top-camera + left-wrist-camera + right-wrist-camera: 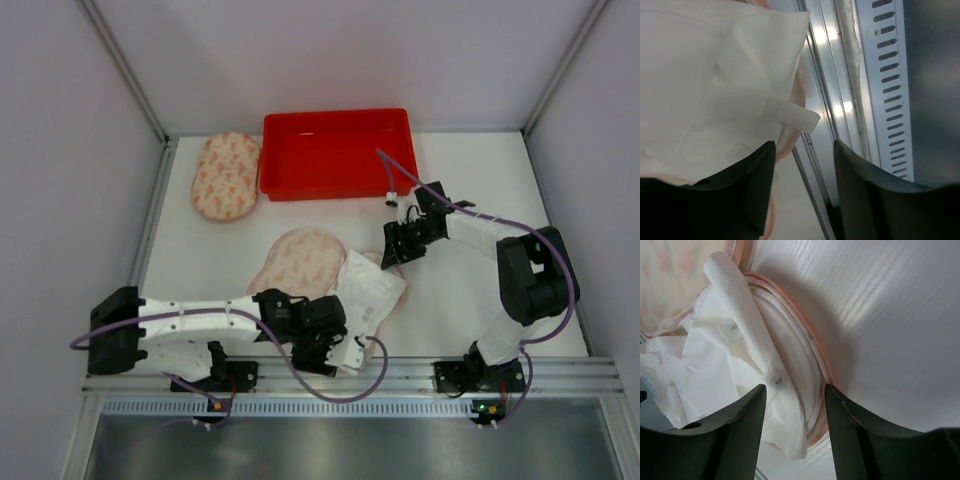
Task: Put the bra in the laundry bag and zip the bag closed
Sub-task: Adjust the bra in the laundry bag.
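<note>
White crumpled fabric bra [368, 292], lower centre: bagged yet? (A)
Half. Nearest, left gripper [804, 150], jaws spread, empty, just beside it; bra spills over round pink-patterned mesh laundry bag [300, 258]. Beyond, right gripper [796, 390], spread too, pinching nothing. (B)
Step, next? (A)
Stuffing, I'd say. Next: tuck loose fabric inside, then zip. (B)

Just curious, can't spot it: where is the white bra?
In the top view, the white bra lies front centre, over the right edge of the nearer laundry bag, by the left tool.
</note>
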Robot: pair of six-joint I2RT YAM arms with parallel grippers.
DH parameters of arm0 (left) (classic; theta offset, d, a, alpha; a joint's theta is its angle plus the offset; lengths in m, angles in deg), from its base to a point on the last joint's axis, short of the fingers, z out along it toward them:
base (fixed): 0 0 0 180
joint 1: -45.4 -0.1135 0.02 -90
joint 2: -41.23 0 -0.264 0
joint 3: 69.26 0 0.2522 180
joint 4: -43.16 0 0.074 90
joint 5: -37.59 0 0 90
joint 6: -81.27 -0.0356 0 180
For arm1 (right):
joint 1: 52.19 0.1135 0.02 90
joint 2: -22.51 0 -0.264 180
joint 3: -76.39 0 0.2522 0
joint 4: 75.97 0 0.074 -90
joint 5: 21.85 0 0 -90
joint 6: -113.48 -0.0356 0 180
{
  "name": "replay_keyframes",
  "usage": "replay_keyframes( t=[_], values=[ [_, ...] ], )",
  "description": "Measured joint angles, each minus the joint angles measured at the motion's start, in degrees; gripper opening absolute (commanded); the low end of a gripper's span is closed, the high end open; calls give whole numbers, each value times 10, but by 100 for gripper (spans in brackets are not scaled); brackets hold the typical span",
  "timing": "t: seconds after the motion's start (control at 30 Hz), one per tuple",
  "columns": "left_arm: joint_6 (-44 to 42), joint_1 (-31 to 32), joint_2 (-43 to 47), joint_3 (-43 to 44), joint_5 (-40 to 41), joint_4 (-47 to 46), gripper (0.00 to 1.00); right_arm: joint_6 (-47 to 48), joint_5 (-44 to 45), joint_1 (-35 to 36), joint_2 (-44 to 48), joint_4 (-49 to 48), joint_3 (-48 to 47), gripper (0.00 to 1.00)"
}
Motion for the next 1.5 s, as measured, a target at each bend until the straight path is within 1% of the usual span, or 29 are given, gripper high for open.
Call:
replay_keyframes(
  t=[0.03,0.07,0.13,0.2,0.3,0.47,0.53,0.67,0.77,0.83,1.03,1.33,1.5],
  values=[
    [1,14,24,-26,18,-17,69,0,0,0,0,0,0,51],
    [0,31,59,-61,39,-40,71,0,0,0,0,0,0,51],
    [-10,64,150,-132,81,-73,72,0,1,-1,0,0,0,51],
    [-32,89,224,-182,123,-98,71,0,2,-2,0,0,0,51],
    [-61,102,259,-213,181,-151,70,0,2,-3,0,0,0,51],
    [-99,120,268,-251,238,-242,70,0,1,-3,0,1,0,51],
    [-116,146,294,-278,252,-271,70,0,1,-3,0,3,0,51],
    [-144,217,344,-313,274,-291,69,0,0,-4,-2,8,0,51],
    [-157,257,346,-317,286,-302,68,0,-1,-6,-9,10,0,51],
    [-166,272,337,-318,294,-318,67,0,-1,-6,-11,11,0,51],
    [-185,279,292,-324,315,-355,59,0,-2,-6,-12,12,0,51],
    [-221,285,295,-369,336,-385,52,0,-9,-7,-19,14,0,51],
    [-240,286,302,-381,340,-393,40,0,-10,-7,-19,14,0,51]
  ],
)
